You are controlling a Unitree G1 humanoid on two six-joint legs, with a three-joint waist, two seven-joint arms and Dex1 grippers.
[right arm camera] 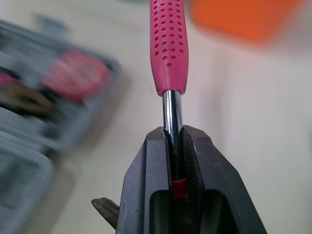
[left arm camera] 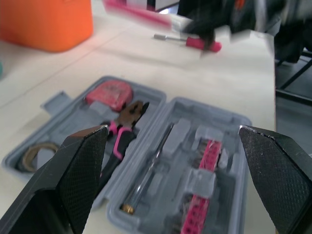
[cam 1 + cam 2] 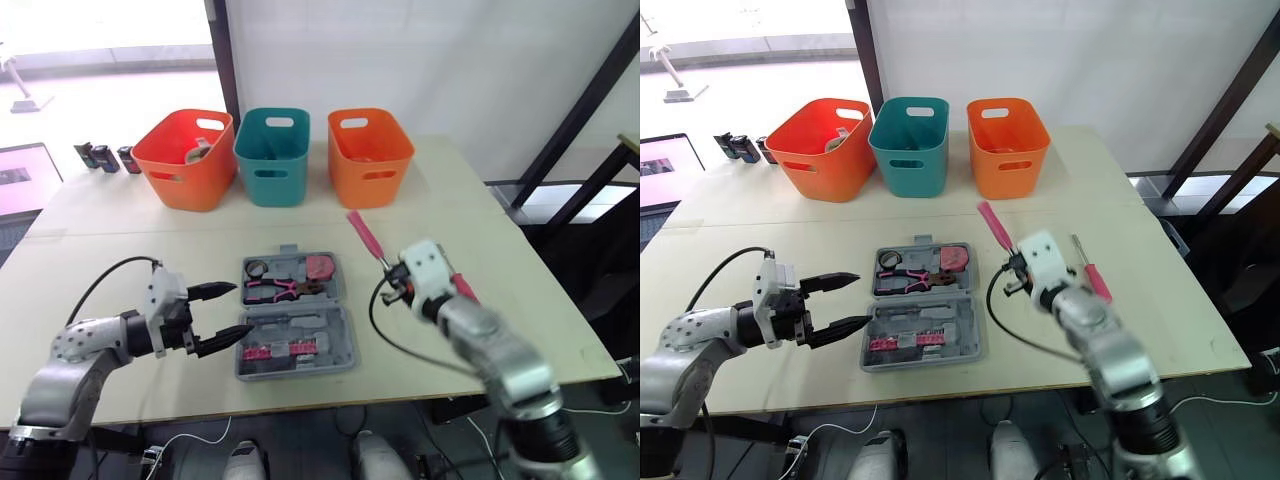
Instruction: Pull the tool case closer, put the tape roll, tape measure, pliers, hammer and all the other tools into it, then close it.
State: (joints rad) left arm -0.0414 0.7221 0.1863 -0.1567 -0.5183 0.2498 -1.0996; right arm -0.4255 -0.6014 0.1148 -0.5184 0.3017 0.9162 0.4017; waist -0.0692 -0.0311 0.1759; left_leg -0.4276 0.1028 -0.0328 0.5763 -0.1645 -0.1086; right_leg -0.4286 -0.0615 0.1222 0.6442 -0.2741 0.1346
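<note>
1. Arms flank the open grey plastic tool case [image 3: 338, 325], which lies flat near the front edge of the pale wooden table [image 3: 120, 240] with both halves spread.
2. The left arm is bent at the elbow, its forearm level and aimed across at the case's left side. The left gripper [image 3: 240, 310] hovers just beside that edge, its two black fingers spread wide with nothing between them.
3. The right arm reaches forward just right of the case. The right gripper [image 1: 174, 139] is pinched tight on the bare steel shaft of the pink-handled hammer [image 3: 365, 235], just below the grip, and the handle slants away toward the right-hand orange plastic basket [image 3: 370, 155].
4. The case's far half holds a brown tape roll [image 3: 255, 268], pink-handled pliers [image 3: 280, 290] and a pink tape measure [image 3: 320, 268]. The near half holds a pink strip of bits [image 3: 275, 350].
5. A red-handled screwdriver [image 3: 462, 285] lies on the table just right of the right wrist, outside the case.
6. The hammer's head is partly hidden by the right gripper. Its dark metal tip shows beside the fingers in the right wrist view. The baskets' contents are hard to make out.
</note>
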